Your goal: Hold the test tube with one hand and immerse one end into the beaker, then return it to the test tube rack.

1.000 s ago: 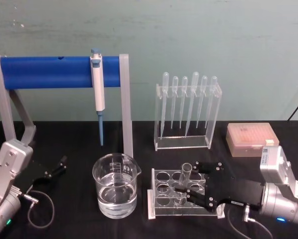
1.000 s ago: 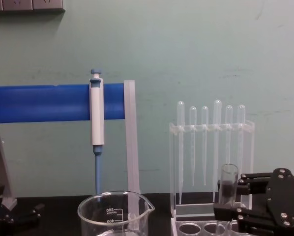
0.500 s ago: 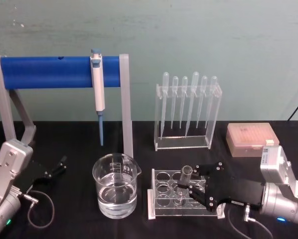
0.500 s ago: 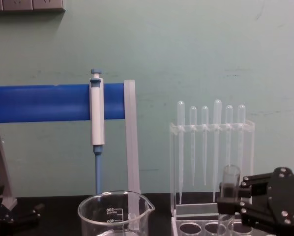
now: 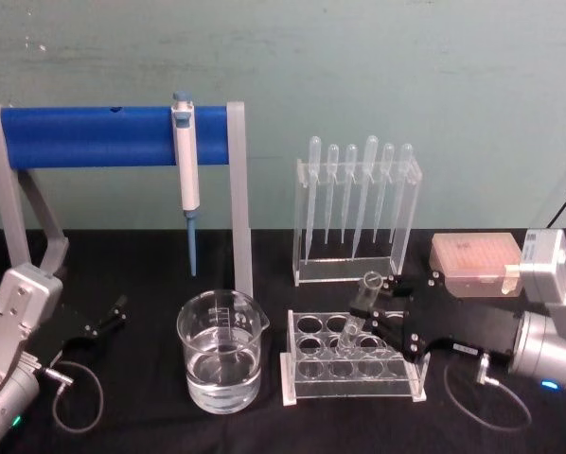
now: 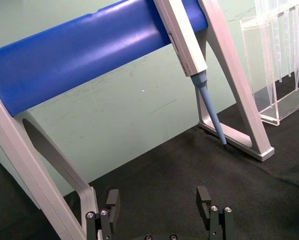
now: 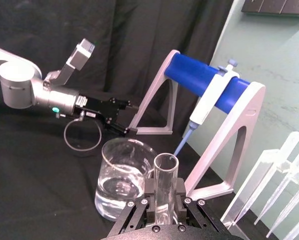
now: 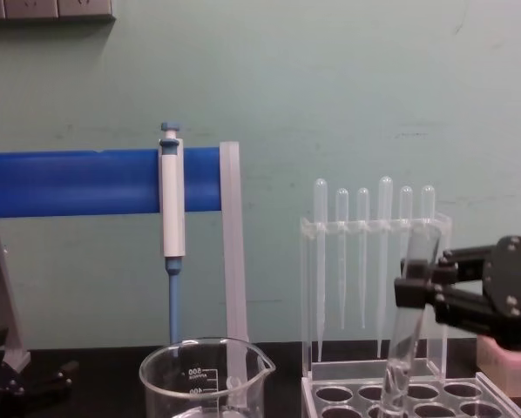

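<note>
R hand (image 5: 370, 312) was clamped on the test tube (image 5: 350, 331), centre-right. I held it tilted, bottom end at rack (image 5: 307, 378) top, prob. to clear toward beaker (image 5: 220, 378), lower centre. L hand (image 5: 113, 315) was parked lower left, spread apart.

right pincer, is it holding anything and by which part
The right pincer holds the test tube by its upper part, just below the open rim; the tube is tilted.

The right gripper (image 5: 376, 312) has risen and drawn back toward 2 o'clock, lifting the test tube (image 8: 399, 355). The tube now tilts toward 1 o'clock, its lower end at the rack (image 5: 302, 378) top.
</note>
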You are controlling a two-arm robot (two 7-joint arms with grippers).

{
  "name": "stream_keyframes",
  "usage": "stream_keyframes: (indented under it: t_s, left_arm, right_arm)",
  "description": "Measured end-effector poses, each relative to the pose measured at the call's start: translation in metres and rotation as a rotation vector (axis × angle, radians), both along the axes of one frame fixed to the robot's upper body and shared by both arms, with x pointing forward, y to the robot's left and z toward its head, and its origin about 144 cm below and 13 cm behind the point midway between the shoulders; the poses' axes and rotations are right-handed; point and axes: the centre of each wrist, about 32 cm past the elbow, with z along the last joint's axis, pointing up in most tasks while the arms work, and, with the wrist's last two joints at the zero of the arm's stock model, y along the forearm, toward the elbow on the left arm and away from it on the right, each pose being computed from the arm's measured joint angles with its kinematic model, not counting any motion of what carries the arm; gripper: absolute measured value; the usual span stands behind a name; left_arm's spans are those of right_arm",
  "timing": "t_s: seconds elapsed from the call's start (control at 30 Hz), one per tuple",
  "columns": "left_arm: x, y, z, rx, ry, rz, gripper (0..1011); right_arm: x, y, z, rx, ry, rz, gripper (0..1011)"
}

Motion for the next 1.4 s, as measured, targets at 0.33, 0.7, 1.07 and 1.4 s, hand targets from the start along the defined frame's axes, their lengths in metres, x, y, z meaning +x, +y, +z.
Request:
stream_keyframes:
  t_s: [0.33,0.7,1.07,1.4]
  left_arm:
    - [0.0,0.0,0.0,0.0,0.0,0.0,1000]
    - [0.0,0.0,0.0,0.0,0.0,0.0,1000]
    - [0.0,0.0,0.0,0.0,0.0,0.0,1000]
    - [0.0,0.0,0.0,0.0,0.0,0.0,1000]
  right_arm:
    - [0.001,0.005,0.02,0.02,0.016,-0.001,224]
    - [0.002,0.013,0.048,0.056,0.008,0.016,224]
    - [0.014,0.034,0.071,0.103,0.061,0.05,224]
    - [0.024,0.055,0.088,0.103,0.077,0.099,224]
